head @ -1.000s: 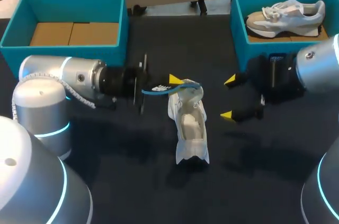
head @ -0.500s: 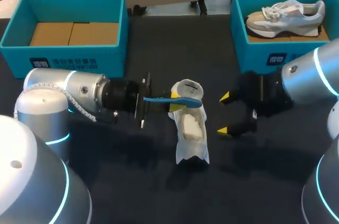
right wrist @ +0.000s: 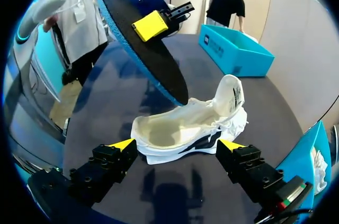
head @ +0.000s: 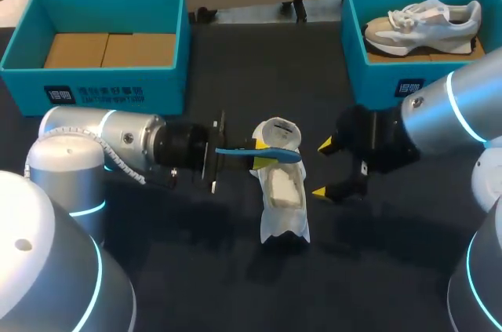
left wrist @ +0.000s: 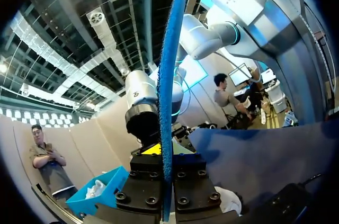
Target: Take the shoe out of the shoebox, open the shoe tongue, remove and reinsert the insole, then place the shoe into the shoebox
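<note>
Gripping fingers (left): the left gripper point(head: 263, 153) is clamped on the blue insole point(head: 235, 151), with one yellow tip on each face of it.
Open fingers (right): the right gripper point(head: 323, 167) is spread wide and holds nothing. Its tips stand just beside the shoe point(head: 281, 191), apart from it.
Insole: it is held above the table point(head: 235, 285), with its free end over the shoe. In the right wrist view it slants down toward the opening.
Shoe: white, it lies on the table between the two grippers. Its opening faces up, its toe the far side and its heel the robot.
Arms: the left arm point(head: 118, 132) comes in level from its side. The right arm point(head: 447, 116) comes in from the other side.
Left shoebox point(head: 102, 73): teal, at the far left, with brown cardboard point(head: 110, 49) on its floor.
Right shoebox point(head: 353, 41): teal, at the far right, holding a second sneaker point(head: 427, 22) with its laces showing.
Hidden or unclear: whether the insole touches the shoe cannot be told. In the left wrist view the insole is seen edge-on, only one yellow tip shows, and most of the shoe is covered. The right arm covers part of the right shoebox's front wall, and the head view's edge cuts that box off.
Count: two grippers, four yellow tips in the head view, one insole, two shoes, two boxes.
</note>
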You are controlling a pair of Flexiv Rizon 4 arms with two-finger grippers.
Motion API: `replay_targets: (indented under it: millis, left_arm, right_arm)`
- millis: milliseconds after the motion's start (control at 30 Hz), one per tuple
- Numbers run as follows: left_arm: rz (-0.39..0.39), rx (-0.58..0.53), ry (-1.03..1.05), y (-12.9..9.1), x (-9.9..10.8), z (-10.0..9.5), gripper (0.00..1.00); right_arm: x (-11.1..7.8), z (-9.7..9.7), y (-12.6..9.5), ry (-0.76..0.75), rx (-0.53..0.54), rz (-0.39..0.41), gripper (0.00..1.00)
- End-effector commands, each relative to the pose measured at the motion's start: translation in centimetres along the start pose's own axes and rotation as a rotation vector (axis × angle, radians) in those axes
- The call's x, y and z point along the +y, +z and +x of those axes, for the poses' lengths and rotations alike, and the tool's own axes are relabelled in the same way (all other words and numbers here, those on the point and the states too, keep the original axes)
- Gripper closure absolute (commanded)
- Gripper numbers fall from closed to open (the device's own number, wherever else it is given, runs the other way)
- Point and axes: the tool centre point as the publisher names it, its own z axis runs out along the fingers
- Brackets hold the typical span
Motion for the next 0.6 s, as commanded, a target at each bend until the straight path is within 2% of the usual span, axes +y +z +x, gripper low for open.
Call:
replay_targets:
  millis: [33,133,267,433,600]
  left_arm:
    - [-0.002,-0.003,0.001,0.1,0.0,0.1,1.00]
    - [-0.016,0.012,-0.002,0.2,-0.1,0.3,1.00]
    - [-0.025,0.022,-0.010,0.0,-0.5,0.8,1.00]
    - [-0.064,0.026,-0.001,-0.4,-1.1,1.7,1.00]
    - [-0.067,0.017,-0.003,-0.9,-0.7,2.1,1.00]
  right_arm:
    - [0.2,0.1,0.1,-0.069,-0.021,0.011,0.00]
    - [0.1,0.0,0.3,-0.174,-0.087,0.056,0.00]
    - [-0.7,-0.1,0.6,-0.216,-0.115,0.117,0.00]
    - [-1.5,-0.5,1.2,-0.260,-0.118,0.139,0.00]
    - [-2.2,-1.1,2.2,-0.260,-0.109,0.140,0.00]
